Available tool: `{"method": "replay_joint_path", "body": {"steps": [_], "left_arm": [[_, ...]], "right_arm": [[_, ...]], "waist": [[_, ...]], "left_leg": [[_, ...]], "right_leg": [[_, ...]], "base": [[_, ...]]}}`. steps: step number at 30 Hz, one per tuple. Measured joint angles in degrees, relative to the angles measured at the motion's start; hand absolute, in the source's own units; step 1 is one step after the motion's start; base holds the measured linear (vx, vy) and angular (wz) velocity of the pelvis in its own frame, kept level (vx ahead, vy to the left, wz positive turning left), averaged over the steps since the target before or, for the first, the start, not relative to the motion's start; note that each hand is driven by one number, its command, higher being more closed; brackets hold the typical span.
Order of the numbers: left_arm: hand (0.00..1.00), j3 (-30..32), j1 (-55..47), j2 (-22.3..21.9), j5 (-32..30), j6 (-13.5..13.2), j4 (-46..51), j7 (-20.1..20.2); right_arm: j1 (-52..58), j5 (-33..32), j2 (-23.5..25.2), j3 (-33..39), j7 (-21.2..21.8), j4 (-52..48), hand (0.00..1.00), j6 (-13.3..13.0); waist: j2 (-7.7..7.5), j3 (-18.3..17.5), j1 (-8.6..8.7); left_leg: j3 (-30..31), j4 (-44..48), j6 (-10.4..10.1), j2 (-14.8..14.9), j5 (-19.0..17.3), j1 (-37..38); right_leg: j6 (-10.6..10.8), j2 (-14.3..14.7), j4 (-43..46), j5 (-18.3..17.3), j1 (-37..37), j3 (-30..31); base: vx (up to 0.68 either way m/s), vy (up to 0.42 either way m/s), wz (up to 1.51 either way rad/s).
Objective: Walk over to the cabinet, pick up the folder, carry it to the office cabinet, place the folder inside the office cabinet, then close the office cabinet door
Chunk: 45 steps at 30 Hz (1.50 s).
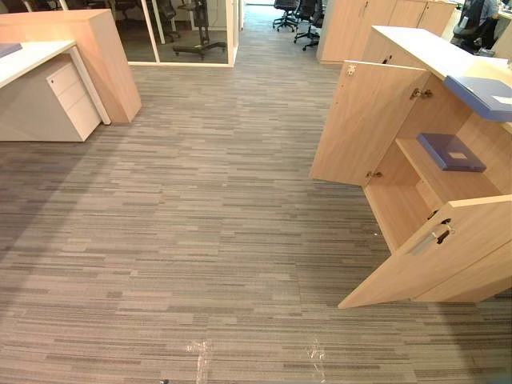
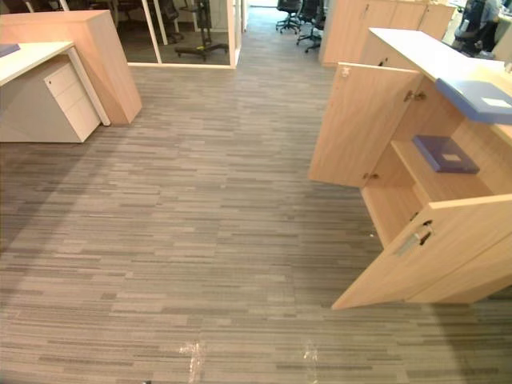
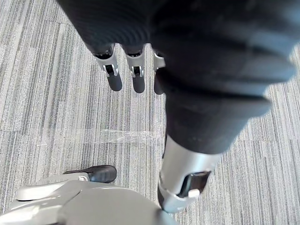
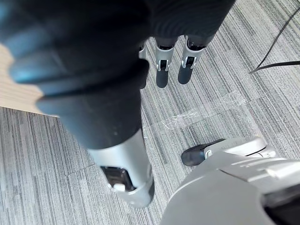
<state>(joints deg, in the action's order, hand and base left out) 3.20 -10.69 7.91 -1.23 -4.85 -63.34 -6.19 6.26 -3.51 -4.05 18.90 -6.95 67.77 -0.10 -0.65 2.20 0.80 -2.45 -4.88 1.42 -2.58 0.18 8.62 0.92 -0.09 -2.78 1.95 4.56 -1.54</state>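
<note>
- Left hand [image 3: 137, 77] hangs over the carpet [image 3: 56, 93], fingers straight and loose, nothing in it. Right hand [image 4: 162, 75] is the same: slack and empty.
- Cabinet [image 1: 396, 204] sits off to the robot's right with both doors swung out. Far door [image 1: 364, 120] stands wide. Near door [image 1: 448, 256] juts across the carpet toward the robot, handle [image 1: 432, 238] on its outer face.
- Shelf folder [image 1: 450, 150], blue, lies flat on the shelf [image 1: 460, 184] inside, label up. Top folder [image 1: 480, 94], also blue, lies flat on the top surface [image 1: 416, 44], at its front edge above the opening. I cannot tell which one the task means; neither is held.
- Risk, as I judge it: the near door sits in the approach line, so a leg or low-hanging arm could clip it and knock it round.
- A reach to the shelf must pass between the two doors, and a wide elbow would catch one.
- Shelf folder is thin and flat on board, so fingers may skate over it and shove it deeper rather than lift it. Top folder, at the edge, could be nudged off.
- Shelf folder: edges are roughly square with the shelf front. Its long axis looks to run along the shelf rather than into it, but foreshortening leaves that unsure.
- Top folder is cut by the view's edge, so its axis is not readable.
</note>
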Motion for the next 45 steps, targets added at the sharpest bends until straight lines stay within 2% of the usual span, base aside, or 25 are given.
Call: {"method": "replay_joint_path", "body": {"steps": [16,29,45], "left_arm": [[0.00,-1.3,0.3,0.2,-1.8,-0.3,0.0,-1.1],[0.00,-2.4,0.4,0.4,-4.0,-0.6,0.1,-4.6],[0.00,-3.9,0.3,1.0,-3.5,-0.7,0.8,-4.6]], "right_arm": [[-0.6,0.0,0.0,-0.2,-0.3,-0.1,0.00,-0.1],[-1.3,0.1,0.4,-0.2,-2.7,-0.1,0.00,-0.1],[-1.5,0.1,0.7,-0.2,-2.8,0.0,0.00,-0.5]], "waist": [[-0.12,0.1,-0.01],[-0.27,0.2,-0.02],[-0.59,0.5,0.03]], "left_leg": [[0.0,0.0,0.1,0.0,-0.1,0.3],[0.1,0.0,0.2,0.0,-0.4,0.3],[1.8,0.0,0.3,-0.2,-0.3,0.0]], "right_leg": [[0.0,0.0,-0.5,0.0,0.3,0.0],[0.1,0.0,-0.2,-0.1,0.5,0.0],[0.4,-0.3,-0.2,-0.4,0.7,-1.7]], "base": [[-0.03,-0.001,0.00],[0.00,0.000,0.00],[-0.01,-0.001,0.05]]}}
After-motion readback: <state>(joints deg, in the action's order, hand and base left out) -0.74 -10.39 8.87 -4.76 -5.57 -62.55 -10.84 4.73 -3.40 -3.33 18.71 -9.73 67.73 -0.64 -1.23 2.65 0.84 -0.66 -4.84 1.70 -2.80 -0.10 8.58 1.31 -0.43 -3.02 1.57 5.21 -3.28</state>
